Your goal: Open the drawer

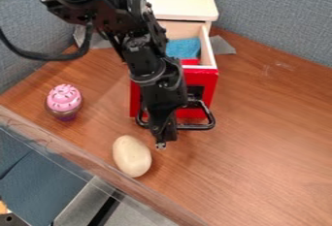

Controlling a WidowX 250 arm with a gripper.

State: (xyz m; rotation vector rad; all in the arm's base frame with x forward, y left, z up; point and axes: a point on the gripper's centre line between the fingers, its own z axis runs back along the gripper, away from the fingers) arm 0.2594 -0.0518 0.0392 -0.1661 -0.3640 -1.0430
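At the open drawer [206, 78], the gripper [160, 144] is hiding the middle of the handle [196, 126]. If it is clamped there, I cannot tell.

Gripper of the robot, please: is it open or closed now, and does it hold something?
Gripper: at the black handle of the red drawer; open, closed or holding the handle cannot be told.

No text, label, brand, number or sign can be read in the camera view.
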